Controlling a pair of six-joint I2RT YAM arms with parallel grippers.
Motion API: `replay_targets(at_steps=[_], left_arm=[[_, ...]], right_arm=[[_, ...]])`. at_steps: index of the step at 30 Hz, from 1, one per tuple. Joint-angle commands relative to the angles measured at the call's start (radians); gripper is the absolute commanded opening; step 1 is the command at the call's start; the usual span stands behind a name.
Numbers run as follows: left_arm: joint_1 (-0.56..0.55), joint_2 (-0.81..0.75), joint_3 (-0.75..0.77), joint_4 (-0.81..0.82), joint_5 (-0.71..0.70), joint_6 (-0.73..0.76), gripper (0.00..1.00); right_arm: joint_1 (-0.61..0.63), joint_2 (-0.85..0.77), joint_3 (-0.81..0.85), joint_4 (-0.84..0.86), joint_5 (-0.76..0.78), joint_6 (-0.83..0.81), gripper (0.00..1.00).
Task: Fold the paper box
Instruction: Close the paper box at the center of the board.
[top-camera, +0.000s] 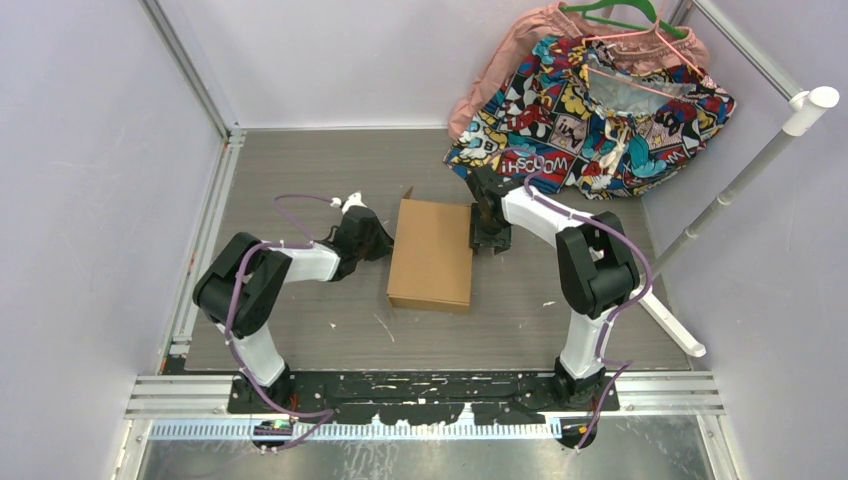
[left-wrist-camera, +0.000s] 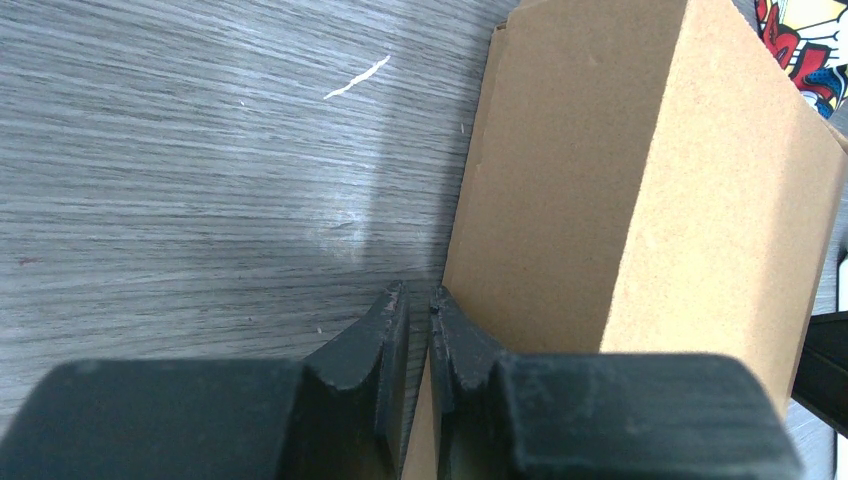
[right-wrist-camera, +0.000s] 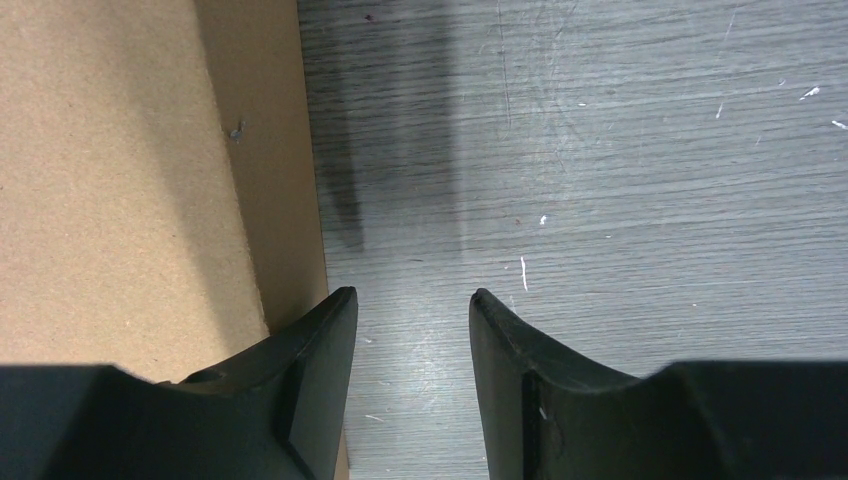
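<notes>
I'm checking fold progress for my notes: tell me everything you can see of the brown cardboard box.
The paper box is plain brown card, unprinted, folded into a shallow closed rectangle lying flat on the grey table. One corner tab sticks up at its far left. The left gripper rests against its left edge; the open right gripper sits at its right side.

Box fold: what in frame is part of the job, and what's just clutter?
Job: paper box, left gripper, right gripper.
Lying about: comic-print cloth, pink garment, white pole.
</notes>
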Motion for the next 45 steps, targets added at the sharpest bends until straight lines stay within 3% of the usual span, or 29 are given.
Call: replay_targets(at_steps=[1, 11, 22, 36, 45], left_arm=[[-0.029, 0.004, -0.01, -0.011, 0.066, -0.011, 0.16], [-0.029, -0.006, -0.008, -0.014, 0.095, -0.011, 0.16], [-0.02, -0.051, -0.063, -0.136, -0.017, -0.004, 0.18], [0.135, -0.262, -0.147, -0.307, -0.046, 0.065, 0.2], [0.199, -0.471, -0.054, -0.508, -0.034, 0.117, 0.2]], right_arm=[[0.046, 0.02, 0.029, 0.081, -0.088, 0.042, 0.51], [0.048, 0.03, 0.026, 0.096, -0.111, 0.052, 0.51], [0.033, 0.034, 0.026, 0.043, -0.008, 0.033, 0.53], [-0.072, -0.06, 0.02, 0.005, 0.031, 0.002, 0.65], [-0.07, -0.265, -0.038, -0.003, 0.108, 0.017, 0.68]])
